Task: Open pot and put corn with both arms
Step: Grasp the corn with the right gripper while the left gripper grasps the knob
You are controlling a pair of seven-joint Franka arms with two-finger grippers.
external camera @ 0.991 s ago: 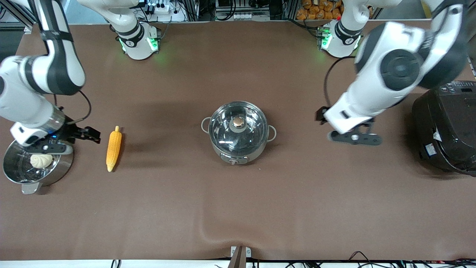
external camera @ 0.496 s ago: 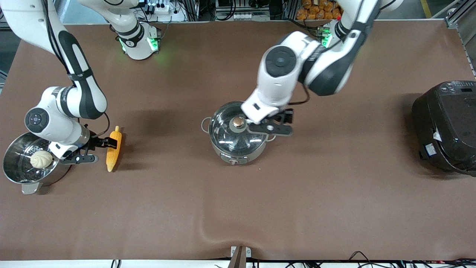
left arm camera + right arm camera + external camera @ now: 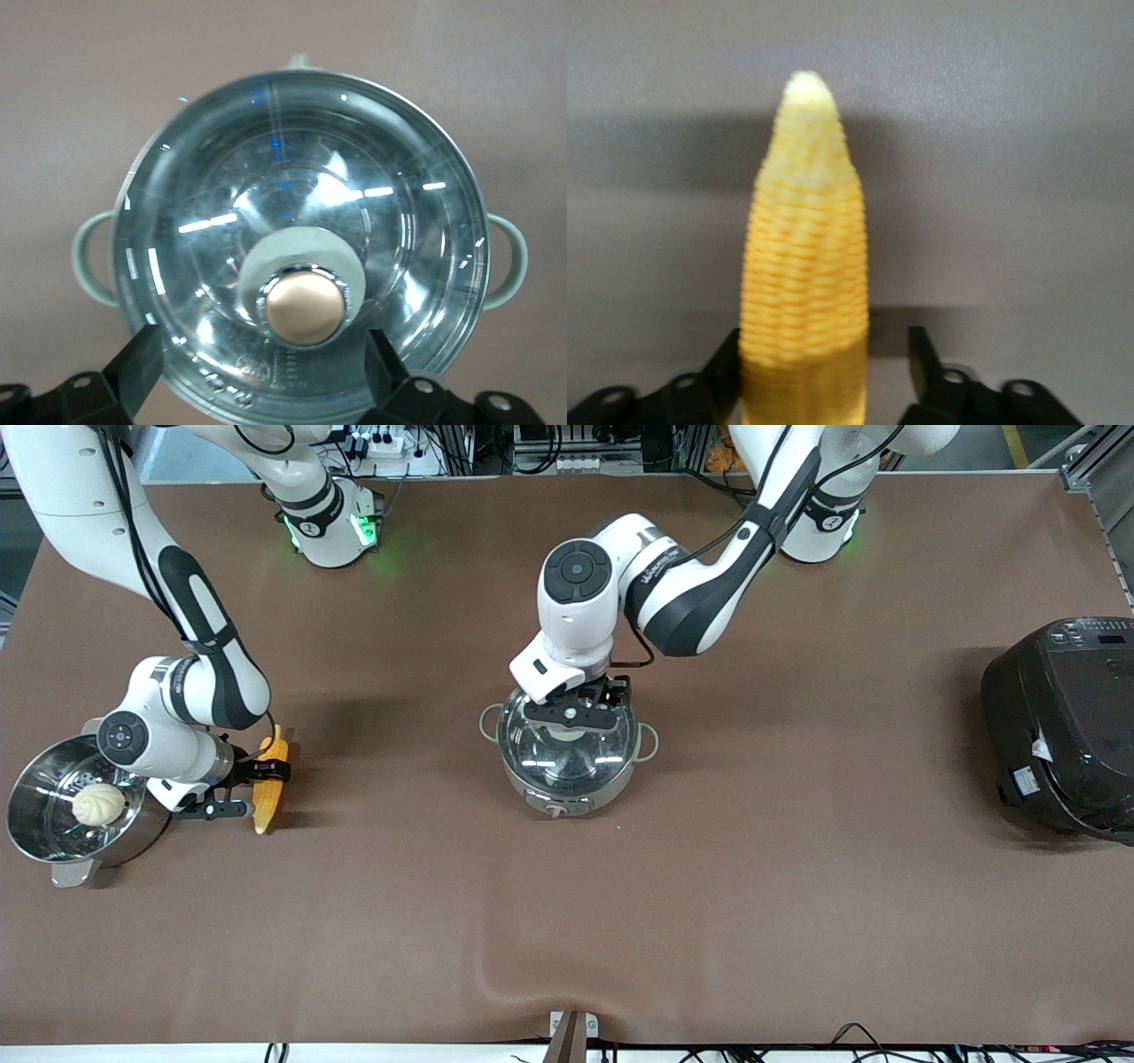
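Brown table [image 3: 709,921], largest item the black rice cooker [image 3: 1063,726] at the left arm's end, partly cut off by the frame edge. The pot [image 3: 569,779] is seen mid-table, glass lid [image 3: 407,212] still on; judged rigid, fairly heavy, lid smooth and breakable, so the copper knob [image 3: 306,306] is the only sensible grip point. The left gripper [image 3: 574,716] is positioned over the lid, fingers [image 3: 133,367] spread wide either side of the knob, nothing grasped; in the front view the knob is hidden under it. Steel steamer pot [image 3: 53,841] with a pale bun [image 3: 98,804] is seen at the right arm's end. The corn [image 3: 268,784] lies on the table beside it, toward the pot; judged light, stiff, ridged, best pinched across its thick middle. The right gripper [image 3: 237,790] is down at the cob, fingers [image 3: 926,363] apart and straddling it, one seemingly touching, not yet clamped; the cob's blunt end is cut off in the right wrist view.
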